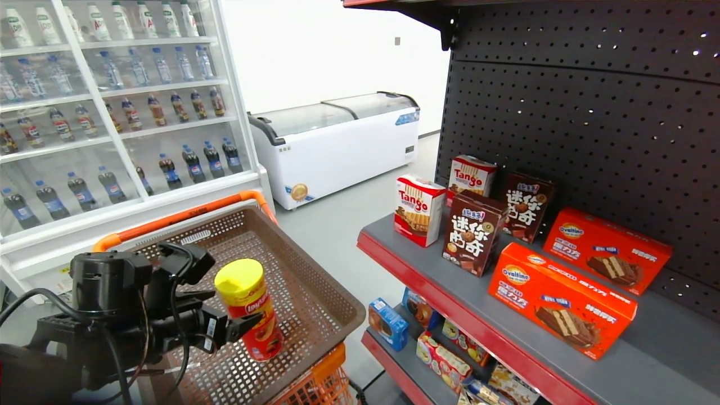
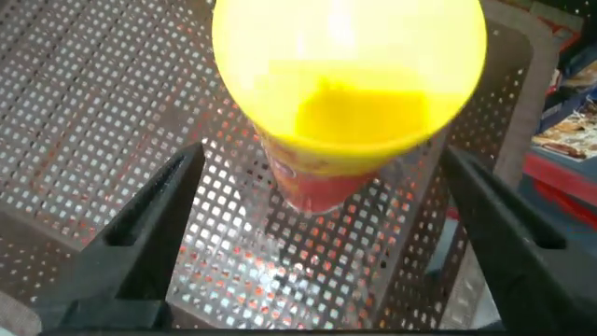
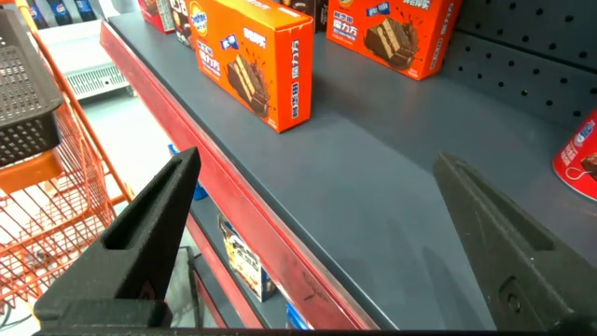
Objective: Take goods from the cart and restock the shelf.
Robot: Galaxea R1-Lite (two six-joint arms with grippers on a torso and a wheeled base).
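One red cylindrical cardboard can with yellow lid (image 1: 253, 298), seemingly light but dentable (probably slippery), stands between the spread fingers (image 2: 149, 224) of the left gripper (image 2: 319, 159), so a gentle mid-body grasp seems best.

Left gripper (image 2: 317, 168) is down in the brown basket (image 1: 332, 304), fingers spread either side of the yellow-lidded can (image 1: 250, 287). There's bare mesh around it, and the orange handle (image 1: 185, 216) bars twelve o'clock. At three o'clock from the can there's an open aisle gap, then the grey shelf (image 1: 427, 264). White wafer boxes (image 1: 419, 211), brown boxes (image 1: 472, 233) and orange boxes (image 1: 562, 298) stand between its front and the pegboard (image 1: 590, 112). A free strip runs along the front edge. Right gripper (image 3: 317, 196), fingers wide, hangs over bare board, with a red canister (image 3: 580, 159) nearby.
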